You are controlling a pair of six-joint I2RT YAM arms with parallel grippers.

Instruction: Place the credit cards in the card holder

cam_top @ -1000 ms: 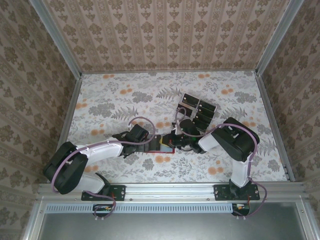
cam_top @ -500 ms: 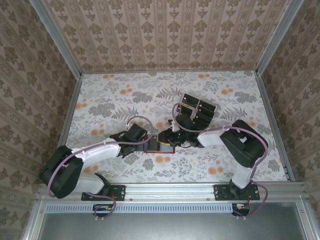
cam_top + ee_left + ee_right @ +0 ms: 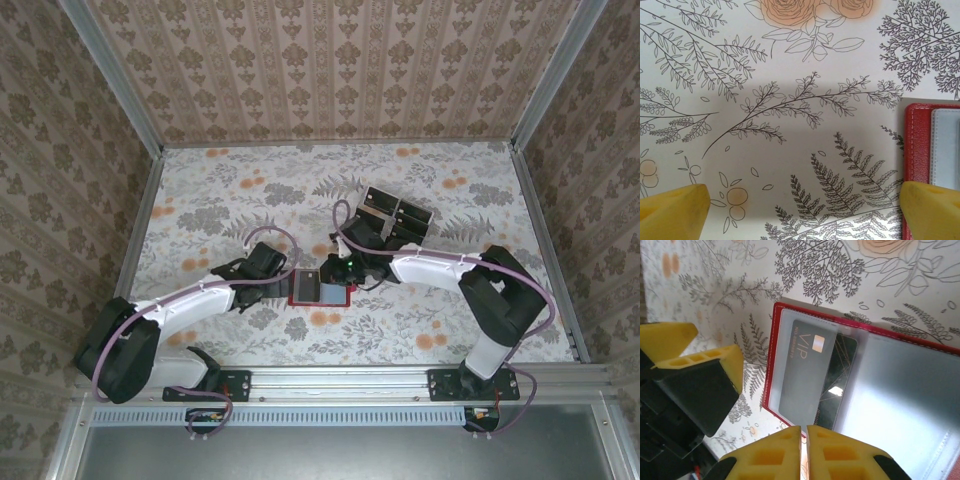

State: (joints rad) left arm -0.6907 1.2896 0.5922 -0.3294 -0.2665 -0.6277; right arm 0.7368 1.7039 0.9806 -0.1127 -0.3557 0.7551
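The small red leather-like folding card holder (image 3: 312,290) is laid open on the floral-patterned table (image 3: 230,200), with a black VIP credit card (image 3: 810,375) tucked in its clear pocket. The empty left gripper (image 3: 802,202) is spread wide beside it. The right gripper (image 3: 804,432) is closed on nothing above it.

A: What lay on the table (image 3: 220,200)?
B: Floral-print top. Red card holder (image 3: 312,291) lay open & flat, approx. centre of the top view.
A: Anything else?
B: Black credit cards (image 3: 405,215), clustered up & right of ctr, near the holder, not touching.
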